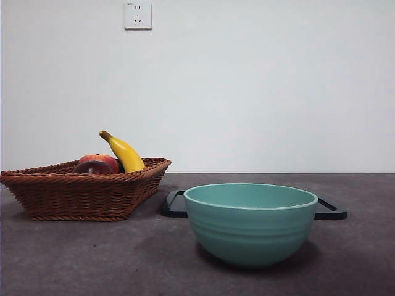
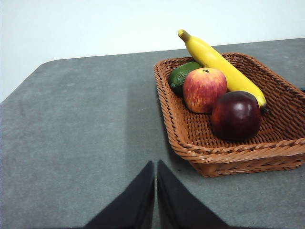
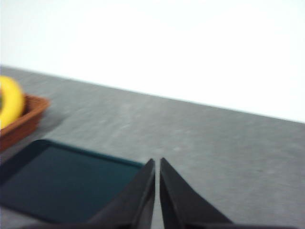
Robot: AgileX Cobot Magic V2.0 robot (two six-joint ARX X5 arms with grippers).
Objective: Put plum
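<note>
- Since nothing has been picked up yet, the glossy dark maroon plum (image 2: 236,115) sits in the woven brown wicker basket (image 2: 190,138), close to the near rim, which makes it the easiest fruit to get at from the left side.
- Right behind it is the red-orange apple-like fruit (image 2: 204,89), touching or nearly so, with the long yellow banana (image 2: 221,64) leaning along the far side and a green fruit (image 2: 183,75) tucked in the back corner. So a grab has to come from above or from the open front, I'd guess, or it'll shove the neighbours.
- Left hand (image 2: 156,188) hovers over bare grey counter (image 2: 76,138) beside the basket, jaws pressed together, holding nothing. It'd have to spread before going for the plum.
- Right hand (image 3: 157,186) is also pressed together and empty, hanging near the flat dark tray (image 3: 62,183).
- Front view shows an empty teal ceramic bowl (image 1: 250,223) standing in front of that tray, well apart from the basket. The task doesn't say where the plum goes; the bowl looks like the likely spot, but that's my guess.
</note>
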